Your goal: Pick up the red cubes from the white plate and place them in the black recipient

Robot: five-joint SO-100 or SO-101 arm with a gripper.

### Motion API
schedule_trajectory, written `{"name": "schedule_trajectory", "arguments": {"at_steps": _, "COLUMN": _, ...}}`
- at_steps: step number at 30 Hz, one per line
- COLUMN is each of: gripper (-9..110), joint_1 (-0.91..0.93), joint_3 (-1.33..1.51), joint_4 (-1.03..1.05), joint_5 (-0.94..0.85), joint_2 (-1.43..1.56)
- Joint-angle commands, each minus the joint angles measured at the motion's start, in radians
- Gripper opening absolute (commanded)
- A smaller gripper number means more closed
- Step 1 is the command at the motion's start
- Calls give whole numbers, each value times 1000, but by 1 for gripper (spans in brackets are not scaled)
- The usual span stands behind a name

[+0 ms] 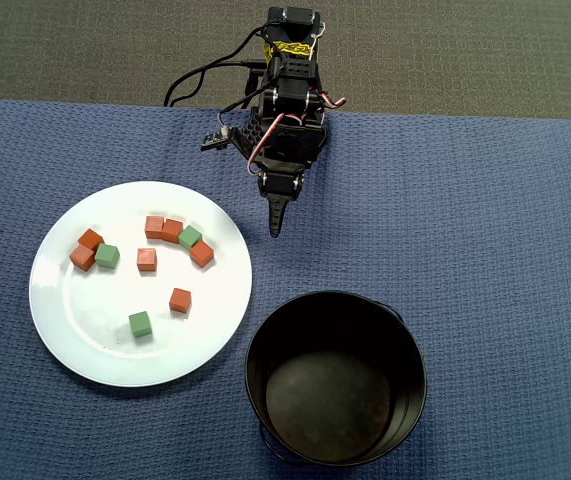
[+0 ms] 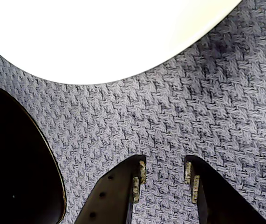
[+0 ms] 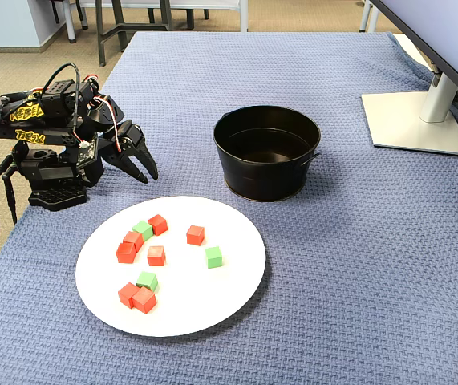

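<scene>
**Overhead view: nothing moved yet, first pick ahead of me**

Overhead view shows me seven red cubes (image 1: pixel 147 259) on the white plate (image 1: pixel 75 340), mixed with three green cubes (image 1: pixel 140 324), and the black recipient (image 1: pixel 335 377) is empty, bare metal at its bottom. So I judge the task is at its very start: the step in hand is the approach to a first cube.

My claw (image 1: pixel 276 228) is empty. In the wrist view the claw (image 2: pixel 164 179) has its jaws a little apart, a narrow gap with only the blue woven surface (image 2: pixel 179 107) between the tips. It hangs over the cloth just off the plate's rim, between plate and recipient, touching neither.

The arm (image 3: pixel 48 144) is folded low and compact over its base at the surface's edge, the claw (image 3: pixel 150 172) drooping forward and down toward the plate.

For the next move I would widen the jaws, reach out over the plate and come down on one red cube. The single one near the plate's middle (image 1: pixel 180 300) looks the easiest to me, since it stands apart from the rest. The cluster nearest the claw has a green cube pressed among the reds, so I would risk catching the wrong colour there.
</scene>
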Motion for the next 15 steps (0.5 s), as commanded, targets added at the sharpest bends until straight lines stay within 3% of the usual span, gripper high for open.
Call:
{"name": "schedule_trajectory", "arguments": {"at_steps": 1, "gripper": 3, "joint_1": 28, "joint_3": -107, "joint_4": 66, "joint_5": -181, "joint_2": -133}}
{"name": "schedule_trajectory", "arguments": {"at_steps": 15, "gripper": 3, "joint_1": 83, "joint_3": -114, "joint_4": 12, "joint_5": -186, "joint_2": -144}}
